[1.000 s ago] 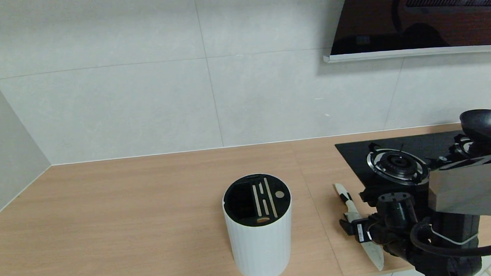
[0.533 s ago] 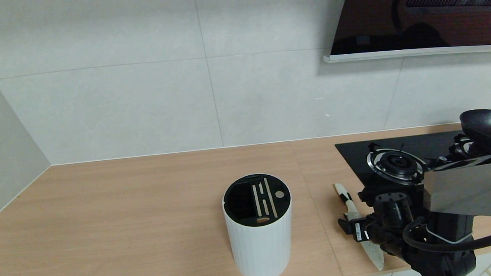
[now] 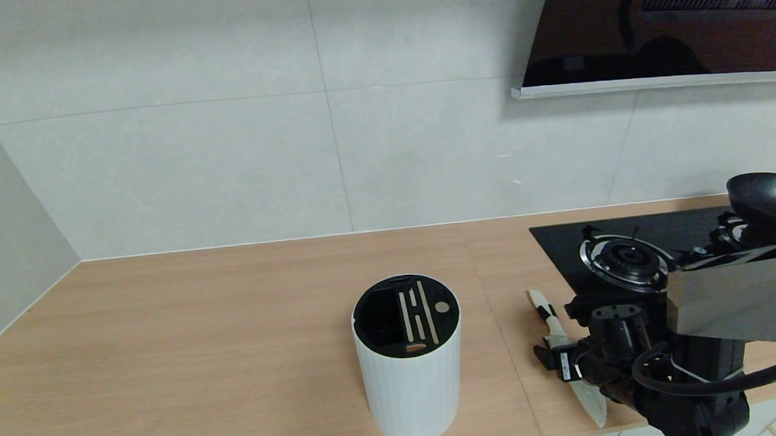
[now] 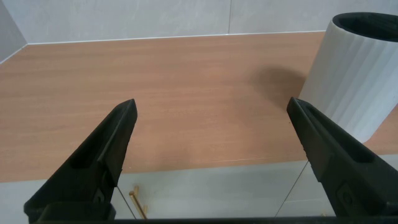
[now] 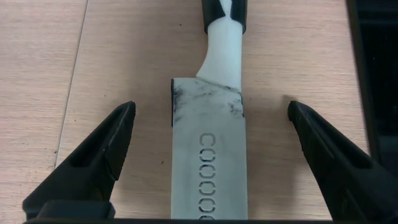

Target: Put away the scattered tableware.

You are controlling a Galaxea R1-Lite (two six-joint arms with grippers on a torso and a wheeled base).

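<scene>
Holder [image 3: 409, 368] upright on counter [image 3: 170, 332]; knife [image 5: 210, 143] flat btwn spread right claw [image 5: 210, 111]; left claw [image 4: 210, 106] spread too.

One knife [image 3: 550, 322]: pale speckled blade, white handle with black bands, lying flat on the worktop [image 3: 203, 331], lower right of head view, handle toward the wall. One holder [image 3: 409, 374]: white ribbed cylinder, black slotted top, upright, lower centre, apart from the knife

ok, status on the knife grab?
Right gripper open, fingers straddling knife, no grip yet. Left gripper open, beside white holder. Blade flat on counter. Nothing blocking.
</scene>
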